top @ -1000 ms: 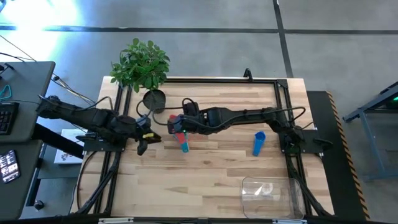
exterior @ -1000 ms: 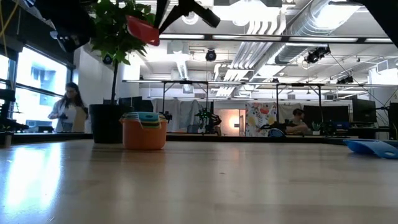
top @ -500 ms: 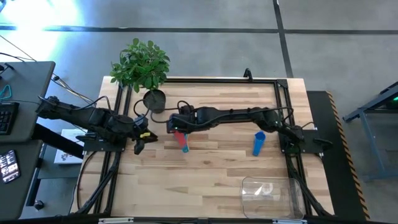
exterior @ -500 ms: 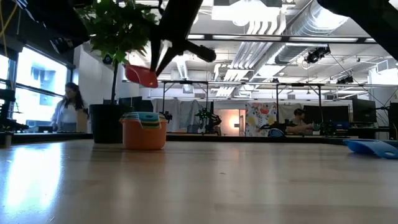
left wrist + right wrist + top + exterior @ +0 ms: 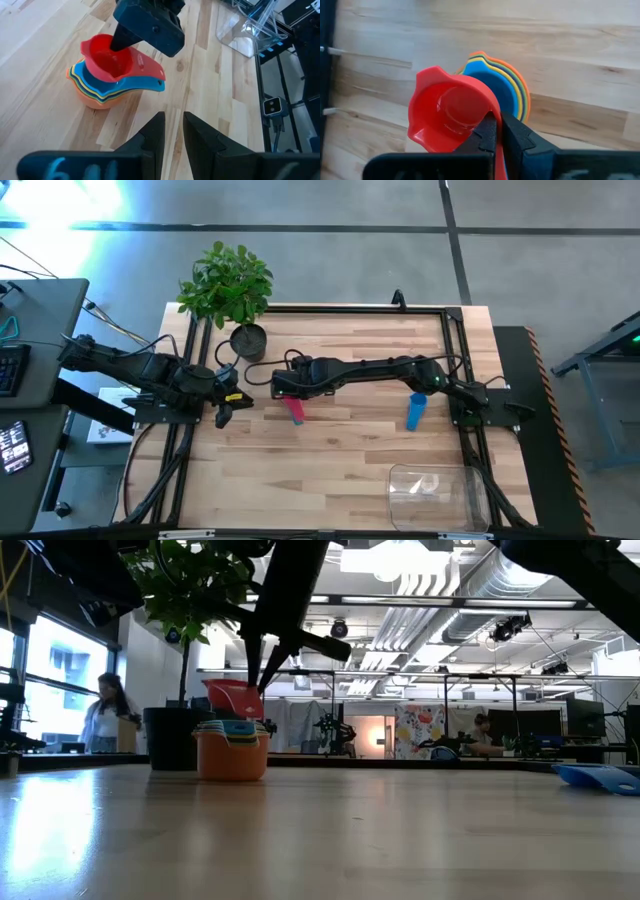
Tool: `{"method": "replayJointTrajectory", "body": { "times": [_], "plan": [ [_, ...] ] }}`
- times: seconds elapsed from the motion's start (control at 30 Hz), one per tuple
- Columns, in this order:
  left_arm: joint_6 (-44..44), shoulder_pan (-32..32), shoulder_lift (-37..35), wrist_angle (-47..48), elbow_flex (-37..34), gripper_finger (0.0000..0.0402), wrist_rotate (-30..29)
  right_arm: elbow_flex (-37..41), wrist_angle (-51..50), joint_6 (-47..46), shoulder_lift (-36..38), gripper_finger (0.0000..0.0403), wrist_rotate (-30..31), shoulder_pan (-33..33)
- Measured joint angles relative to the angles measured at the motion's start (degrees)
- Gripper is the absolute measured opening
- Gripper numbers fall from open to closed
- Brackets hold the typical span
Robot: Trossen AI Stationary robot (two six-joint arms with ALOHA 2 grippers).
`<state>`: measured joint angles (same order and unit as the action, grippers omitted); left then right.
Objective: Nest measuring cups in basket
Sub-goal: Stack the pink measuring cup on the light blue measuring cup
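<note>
A stack of nested measuring cups (image 5: pixel 232 748), orange outermost, stands on the table near its middle-left, also in the left wrist view (image 5: pixel 97 90). My right gripper (image 5: pixel 258 680) reaches across from the right and is shut on a red cup (image 5: pixel 233 698) right above the stack; the red cup's base dips into the top blue cup (image 5: pixel 145 82). My left gripper (image 5: pixel 173 117) waits open left of the stack, holding nothing. A lone blue cup (image 5: pixel 415 410) lies at the right. The clear basket (image 5: pixel 437 488) stands at the near edge. My right gripper pinches the red cup between its two fingers at the rim where the handle joins the bowl (image 5: pixel 492 112). The fingers (image 5: pixel 487 132) come from above, slanting down toward the table's left. The cup is tilted, its handle (image 5: pixel 147 65) pointing to the near edge.
A dark pot (image 5: pixel 248 340) with a leafy plant (image 5: pixel 228 280) stands just beyond the stack at the far-left corner. A black frame (image 5: pixel 455 330) runs along the table's edges. Bare wood lies between the stack and the basket.
My right gripper has come down with the red cup, from well above the stack to its top, staying shut. The cup now dips into the stack's top cup, its handle lying over the blue handle.
</note>
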<state>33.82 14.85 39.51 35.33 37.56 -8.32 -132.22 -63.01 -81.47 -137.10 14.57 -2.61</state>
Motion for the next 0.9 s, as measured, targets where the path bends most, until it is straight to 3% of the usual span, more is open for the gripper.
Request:
{"method": "replayJointTrajectory", "body": {
  "times": [0.73,0.9],
  "plan": [
    [0.0,0.0,0.0,0.02,0.0,0.0058,0.0,0.0,0.37,-0.61,-2.47,0.0,-1.57,0.0],
    [0.0,0.0,0.02,0.02,0.0,0.0058,0.0,0.0,0.36,0.05,-2.48,0.0016,-2.65,0.0]
  ]
}}
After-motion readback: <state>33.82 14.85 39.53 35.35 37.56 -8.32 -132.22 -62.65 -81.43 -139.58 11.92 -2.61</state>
